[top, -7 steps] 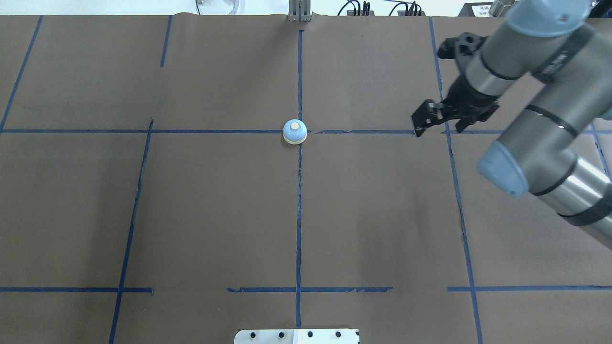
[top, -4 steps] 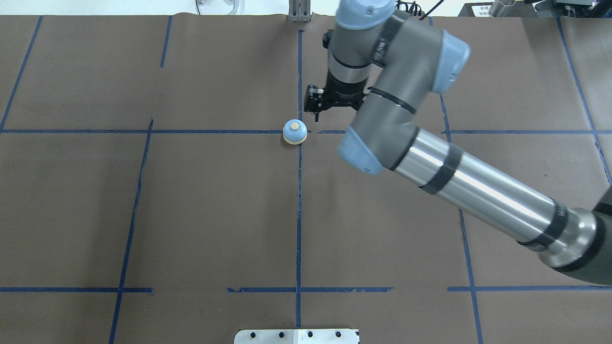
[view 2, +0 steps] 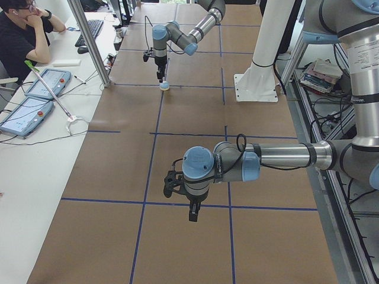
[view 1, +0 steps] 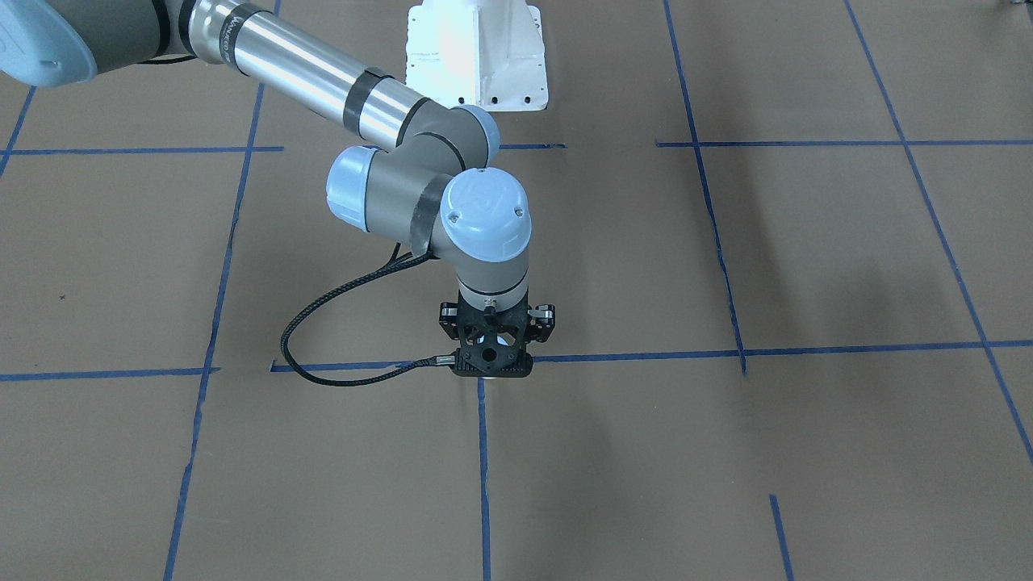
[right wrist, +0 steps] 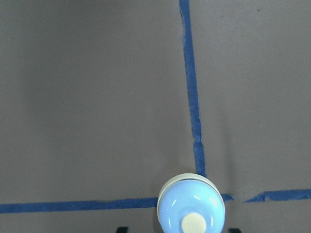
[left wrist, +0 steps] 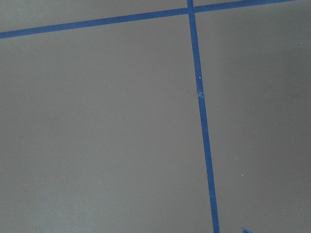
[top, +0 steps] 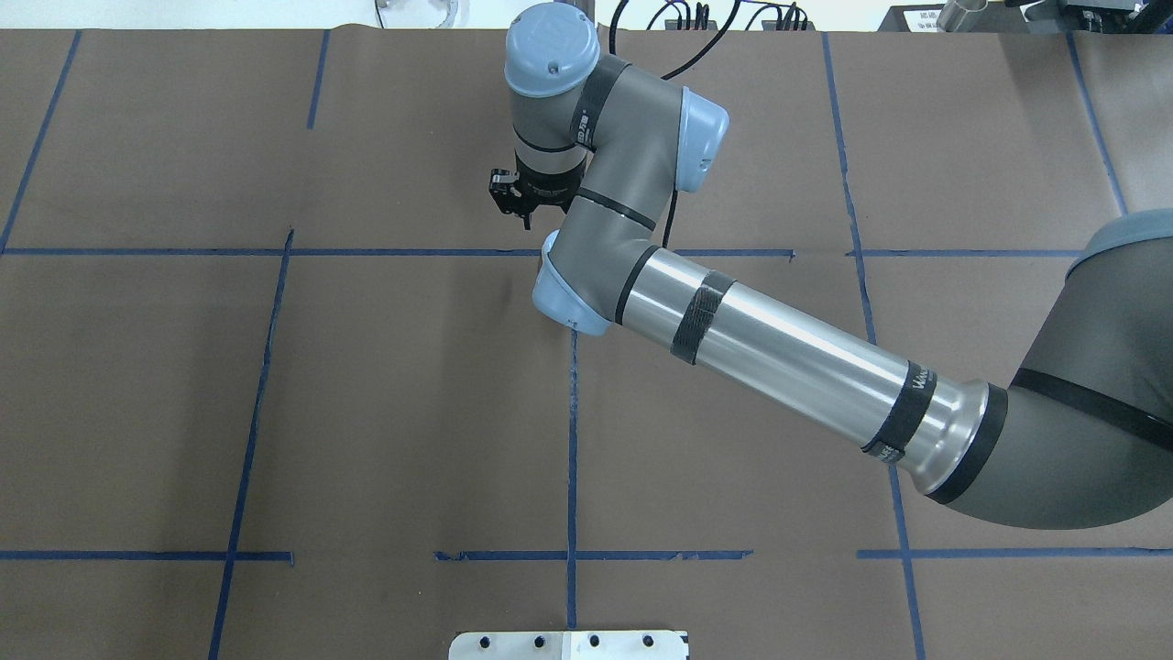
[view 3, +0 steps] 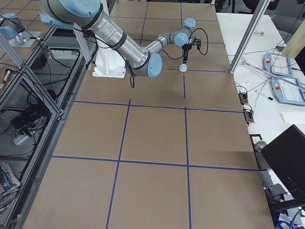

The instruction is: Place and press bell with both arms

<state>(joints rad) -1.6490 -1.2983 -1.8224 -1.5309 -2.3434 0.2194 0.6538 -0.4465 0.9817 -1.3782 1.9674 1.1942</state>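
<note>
The bell (right wrist: 191, 208), a pale-blue dome with a cream button, sits on a crossing of blue tape lines. It also shows in the exterior left view (view 2: 164, 87) and the exterior right view (view 3: 182, 68). In the overhead and front-facing views my right arm hides it. My right gripper (view 1: 492, 365) points straight down just above the bell. Two dark fingertips (right wrist: 121, 229) show on either side of the bell, so the gripper is open. My left gripper (view 2: 192, 214) hangs over bare table far from the bell, and I cannot tell whether it is open or shut.
The brown table cover carries a grid of blue tape (top: 573, 412). The white pedestal (view 1: 476, 56) stands at the robot's side. A metal plate (top: 568, 644) lies at the near edge. An operator (view 2: 23, 35) sits at a side table with tablets (view 2: 26, 112).
My right arm has swung from the table's right side leftward to the centre and now stands over the bell. The bell has not moved; the arm now covers it in the overhead view.
</note>
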